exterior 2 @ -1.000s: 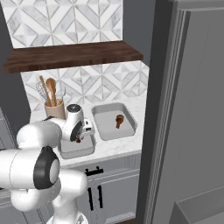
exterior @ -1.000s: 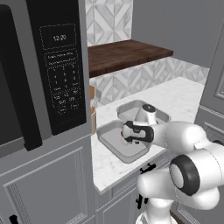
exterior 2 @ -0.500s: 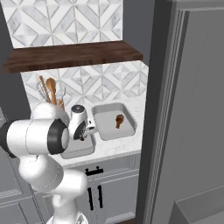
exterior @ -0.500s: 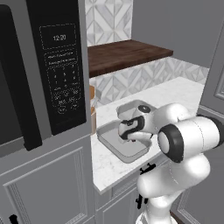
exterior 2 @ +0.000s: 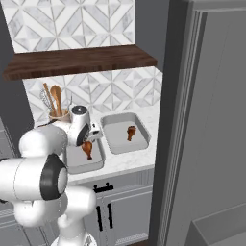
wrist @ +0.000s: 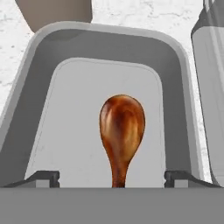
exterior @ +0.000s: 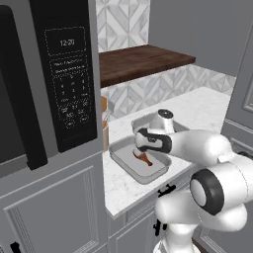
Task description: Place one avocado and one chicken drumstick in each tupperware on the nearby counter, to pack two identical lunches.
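One chicken drumstick (wrist: 121, 131) per tupperware (wrist: 41, 87)

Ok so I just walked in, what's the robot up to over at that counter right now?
The white robot arm is packing lunches into two shallow light-grey tupperware trays on the white marbled counter. Its gripper hangs open just above the nearer tray, with a reddish-brown chicken drumstick between the spread fingertips, seemingly just released there. The farther tray already holds another drumstick. No avocado is in either tray.
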### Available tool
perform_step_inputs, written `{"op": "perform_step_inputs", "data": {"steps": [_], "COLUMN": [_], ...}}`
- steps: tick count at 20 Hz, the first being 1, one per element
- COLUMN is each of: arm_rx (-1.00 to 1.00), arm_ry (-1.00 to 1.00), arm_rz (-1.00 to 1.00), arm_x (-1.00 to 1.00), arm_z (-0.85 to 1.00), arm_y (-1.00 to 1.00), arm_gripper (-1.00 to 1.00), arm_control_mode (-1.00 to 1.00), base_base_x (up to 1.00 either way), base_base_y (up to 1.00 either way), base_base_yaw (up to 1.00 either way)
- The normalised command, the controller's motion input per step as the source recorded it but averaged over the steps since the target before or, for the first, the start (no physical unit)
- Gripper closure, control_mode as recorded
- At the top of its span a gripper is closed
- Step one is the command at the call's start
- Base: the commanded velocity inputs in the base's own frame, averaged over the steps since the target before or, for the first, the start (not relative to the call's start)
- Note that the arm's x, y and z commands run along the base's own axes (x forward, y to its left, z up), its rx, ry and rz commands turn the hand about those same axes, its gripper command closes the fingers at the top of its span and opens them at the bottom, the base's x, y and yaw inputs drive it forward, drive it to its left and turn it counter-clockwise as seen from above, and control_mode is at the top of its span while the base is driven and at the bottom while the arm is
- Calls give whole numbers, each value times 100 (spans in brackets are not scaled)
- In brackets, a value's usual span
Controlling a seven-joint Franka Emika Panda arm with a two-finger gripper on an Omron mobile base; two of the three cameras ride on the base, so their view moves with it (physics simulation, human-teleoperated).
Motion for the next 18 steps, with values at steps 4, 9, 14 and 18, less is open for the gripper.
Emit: {"op": "perform_step_inputs", "data": {"steps": [4,9,14,18], "arm_rx": [0,0,0,0], "arm_ry": [-6,-13,-21,-28], "arm_rz": [-9,-20,-16,-3], "arm_x": [-96,-100,-100,-100], "arm_z": [73,47,5,9], "arm_y": [-21,-48,-20,0], "arm_gripper": [-100,-100,-100,-100], "arm_control_mode": [-100,-100,-100,-100], "base_base_x": [0,0,0,0], "base_base_y": [0,0,0,0], "base_base_yaw": [0,0,0,0]}}
